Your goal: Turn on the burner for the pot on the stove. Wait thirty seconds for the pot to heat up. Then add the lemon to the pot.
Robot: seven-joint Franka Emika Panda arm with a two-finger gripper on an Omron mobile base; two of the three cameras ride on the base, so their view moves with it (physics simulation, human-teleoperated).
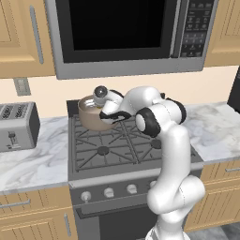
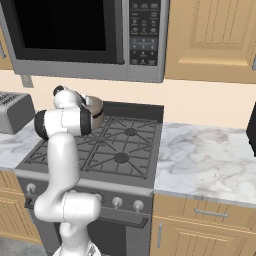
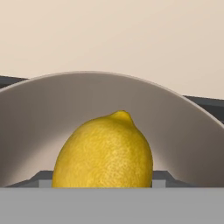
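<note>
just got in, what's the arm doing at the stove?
The arm has reached over the back left burner, where the pot sits on the stove. In the hand view the lemon sits right at the claw, with the pot's pale inner wall curving behind it, so it is at or inside the pot's mouth. The claw grips the lemon. No flame shows.

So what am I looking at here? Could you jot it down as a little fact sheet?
place: kitchen, stove under a microwave
pot: on the stove's back left grate
lemon: between the gripper's fingers, with the pot's pale inside wall behind it
gripper: closed on the lemon, at the pot
toaster: on the counter left of the stove
</note>
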